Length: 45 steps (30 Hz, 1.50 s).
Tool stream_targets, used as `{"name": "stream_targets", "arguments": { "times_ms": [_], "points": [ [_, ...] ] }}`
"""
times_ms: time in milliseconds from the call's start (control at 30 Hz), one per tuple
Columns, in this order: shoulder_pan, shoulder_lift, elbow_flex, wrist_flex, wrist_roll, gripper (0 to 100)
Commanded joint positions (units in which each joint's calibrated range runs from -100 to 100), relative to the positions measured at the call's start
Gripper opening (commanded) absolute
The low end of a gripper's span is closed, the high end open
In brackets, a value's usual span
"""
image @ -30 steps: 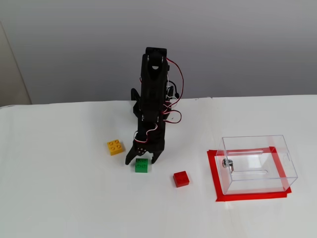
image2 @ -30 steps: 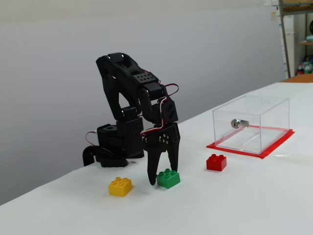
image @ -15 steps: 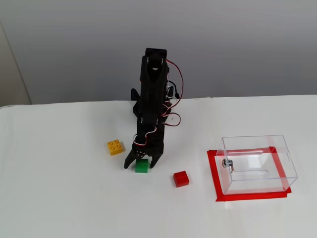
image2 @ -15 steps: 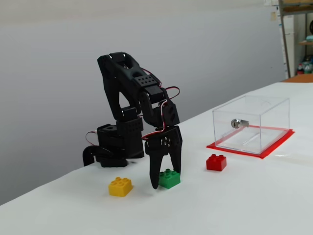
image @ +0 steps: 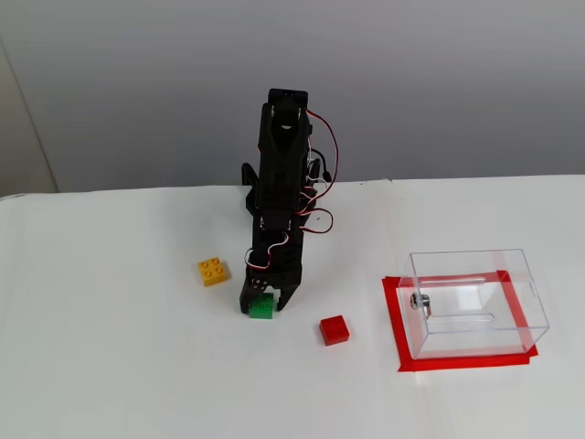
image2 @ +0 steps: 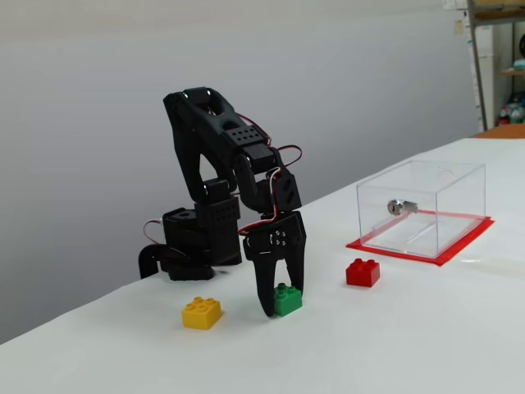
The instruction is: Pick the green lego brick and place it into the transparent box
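Note:
The green lego brick (image: 261, 313) (image2: 288, 300) rests on the white table, in front of the black arm. My gripper (image: 264, 305) (image2: 283, 305) points straight down over it. Its two fingers press against the brick's sides, so it is shut on the brick. The brick's base still touches the table. The transparent box (image: 468, 267) (image2: 426, 209) stands well off to the right in both fixed views, on a red tape rectangle (image: 462, 361), with a small metal fitting on one wall.
A yellow brick (image: 213, 271) (image2: 202, 313) lies left of the gripper. A red brick (image: 335, 329) (image2: 362, 272) lies between the gripper and the box. The arm's base (image2: 193, 246) sits at the back by the grey wall.
The gripper has come down around the green brick and its fingers have closed from a wide spread onto the brick's sides. The brick has stayed where it was.

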Motion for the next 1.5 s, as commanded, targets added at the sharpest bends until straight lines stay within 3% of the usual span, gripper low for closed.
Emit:
{"name": "stream_targets", "arguments": {
  "times_ms": [0, 300, 667, 933, 1033, 1200, 1467],
  "points": [
    [0.6, -0.2, -0.2, -0.1, -0.2, 12],
    [3.1, -2.3, -1.2, 0.0, -0.1, 10],
    [6.0, -21.1, -0.7, 0.5, -0.3, 10],
    [5.3, -33.8, -0.8, 0.5, -4.0, 10],
    [4.0, -38.3, -1.2, 1.5, -4.8, 10],
    [-1.1, -44.7, -6.9, 11.8, -6.6, 10],
    [-15.9, -47.2, -17.0, 22.8, -9.3, 10]
  ]
}}
